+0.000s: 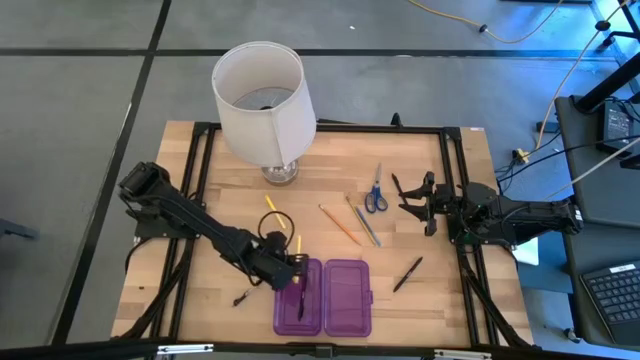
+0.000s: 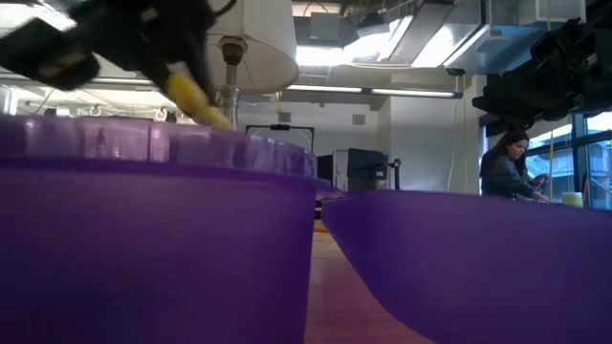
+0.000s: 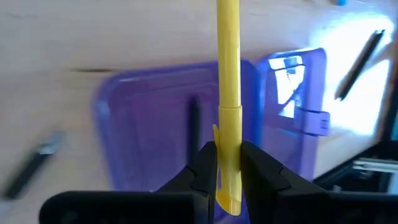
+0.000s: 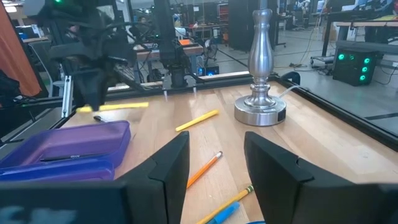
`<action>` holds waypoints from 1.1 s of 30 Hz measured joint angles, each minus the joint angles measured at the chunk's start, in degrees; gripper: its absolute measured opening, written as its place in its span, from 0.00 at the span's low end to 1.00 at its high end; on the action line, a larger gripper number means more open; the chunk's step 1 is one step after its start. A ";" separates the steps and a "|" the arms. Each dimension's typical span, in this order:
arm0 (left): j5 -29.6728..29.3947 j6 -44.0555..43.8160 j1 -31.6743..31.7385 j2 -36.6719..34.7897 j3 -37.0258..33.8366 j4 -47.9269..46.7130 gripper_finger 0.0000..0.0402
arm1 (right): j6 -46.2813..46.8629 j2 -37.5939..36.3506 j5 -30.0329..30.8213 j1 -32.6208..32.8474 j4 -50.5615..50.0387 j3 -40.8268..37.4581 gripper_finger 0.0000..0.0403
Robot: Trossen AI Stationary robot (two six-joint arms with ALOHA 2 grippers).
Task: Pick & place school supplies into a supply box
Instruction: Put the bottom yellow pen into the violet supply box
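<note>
translucent purple case (image 2: 143,239) | left tool (image 3: 227,163) grips slim yellow pen (image 3: 228,93) | right tool (image 4: 214,163) open

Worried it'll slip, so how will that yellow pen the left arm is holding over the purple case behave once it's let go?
The yellow pen looks stiff and light. Round and smooth, it may roll, though the purple case walls should stop it.

The worktop (image 1: 330,190) is pale wood, smooth, with thin grain lines. The box (image 1: 323,296) is see-through purple plastic, a bit shiny. The yellow pen (image 3: 228,106) looks like smooth plastic. The lamp base (image 4: 260,106) is shiny silver metal.
</note>
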 joint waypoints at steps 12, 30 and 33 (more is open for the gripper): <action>0.72 -6.08 -3.81 5.28 -0.04 8.96 0.10 | 0.02 0.00 -0.02 0.02 -0.01 0.00 0.39; 4.58 -14.24 -6.26 13.50 0.92 12.16 0.15 | 0.07 0.00 -0.28 0.02 -0.09 0.01 0.39; 4.95 -14.01 -6.32 13.67 0.92 13.52 0.17 | 0.07 0.00 -0.54 0.02 -0.13 -0.01 0.39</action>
